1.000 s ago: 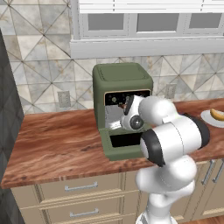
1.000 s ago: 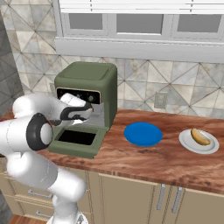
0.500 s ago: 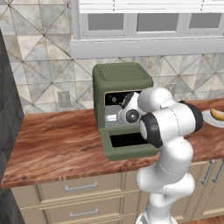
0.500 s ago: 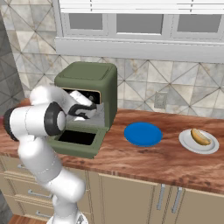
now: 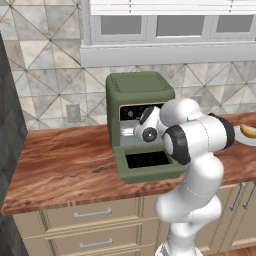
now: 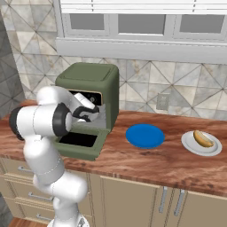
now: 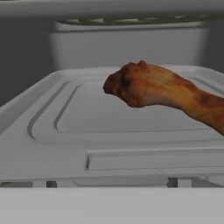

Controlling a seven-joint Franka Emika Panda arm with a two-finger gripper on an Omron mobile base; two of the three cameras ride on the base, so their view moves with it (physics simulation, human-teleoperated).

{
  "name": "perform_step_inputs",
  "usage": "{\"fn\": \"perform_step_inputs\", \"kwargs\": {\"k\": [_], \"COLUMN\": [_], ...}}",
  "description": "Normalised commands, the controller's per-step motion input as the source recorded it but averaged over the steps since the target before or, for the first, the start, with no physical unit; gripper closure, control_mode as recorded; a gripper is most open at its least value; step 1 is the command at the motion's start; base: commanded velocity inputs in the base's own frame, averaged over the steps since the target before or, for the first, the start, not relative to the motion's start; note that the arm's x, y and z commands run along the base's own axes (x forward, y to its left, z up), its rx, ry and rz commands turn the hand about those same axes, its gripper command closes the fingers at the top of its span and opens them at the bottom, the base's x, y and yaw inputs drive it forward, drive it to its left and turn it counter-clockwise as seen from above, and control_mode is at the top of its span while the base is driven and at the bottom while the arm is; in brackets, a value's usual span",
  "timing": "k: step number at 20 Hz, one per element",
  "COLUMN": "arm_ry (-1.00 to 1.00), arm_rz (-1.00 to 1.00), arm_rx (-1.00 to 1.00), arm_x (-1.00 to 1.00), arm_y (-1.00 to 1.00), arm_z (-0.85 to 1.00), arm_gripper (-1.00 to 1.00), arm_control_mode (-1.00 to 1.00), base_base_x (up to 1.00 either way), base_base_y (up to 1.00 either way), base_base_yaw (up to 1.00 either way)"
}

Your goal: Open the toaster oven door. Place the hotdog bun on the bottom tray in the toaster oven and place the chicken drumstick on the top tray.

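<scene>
- The oven (image 5: 140, 90) stands on the wooden counter (image 5: 65, 165) against the tiled wall, its door (image 5: 147, 162) dropped flat toward the near edge, glass facing up
- The arm reaches into the oven mouth; the hand sits at the opening above the door
- The fingers (image 6: 91, 113) are spread wide and hold nothing
- In the hand view the drumstick (image 7: 162, 94) lies on a pale grey tray (image 7: 65, 131) inside the oven, bone end toward the middle, meaty end running off to the right
- A green strip (image 7: 131, 19) shows above the tray near the oven's back wall
- Right of the oven a blue plate (image 6: 145, 135) lies on the counter, well apart from the door
- Farther right a white plate (image 6: 201, 148) carries the bun (image 6: 203, 138), near the counter's right end
- Cabinet drawers (image 5: 95, 215) with metal handles run below the counter
- A wall socket (image 6: 162, 101) sits on the tiles between the oven and the white plate
</scene>
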Motion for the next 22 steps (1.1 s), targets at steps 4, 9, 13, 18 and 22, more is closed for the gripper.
{"fn": "perform_step_inputs", "kwargs": {"k": [4, 9, 13, 18, 22], "arm_ry": [0.05, 0.02, 0.02, -0.02, -0.07], "arm_rz": [0.0, 0.02, 0.06, 0.0, 0.0], "arm_rx": [0.0, 0.0, 0.0, -0.05, -0.13], "arm_x": [0.07, -0.22, -0.65, -0.04, -0.01], "arm_y": [-0.14, 0.0, 0.02, 0.29, 0.0], "arm_z": [-0.56, -0.5, -0.41, -0.31, -0.31], "arm_gripper": [-1.0, -1.0, -1.0, -1.0, -1.0], "arm_control_mode": [-1.0, -1.0, -1.0, -1.0, -1.0], "base_base_x": [0.0, 0.0, 0.0, 0.0, 0.0], "base_base_y": [0.0, 0.0, 0.0, 0.0, 0.0], "base_base_yaw": [0.0, 0.0, 0.0, 0.0, 0.0]}}
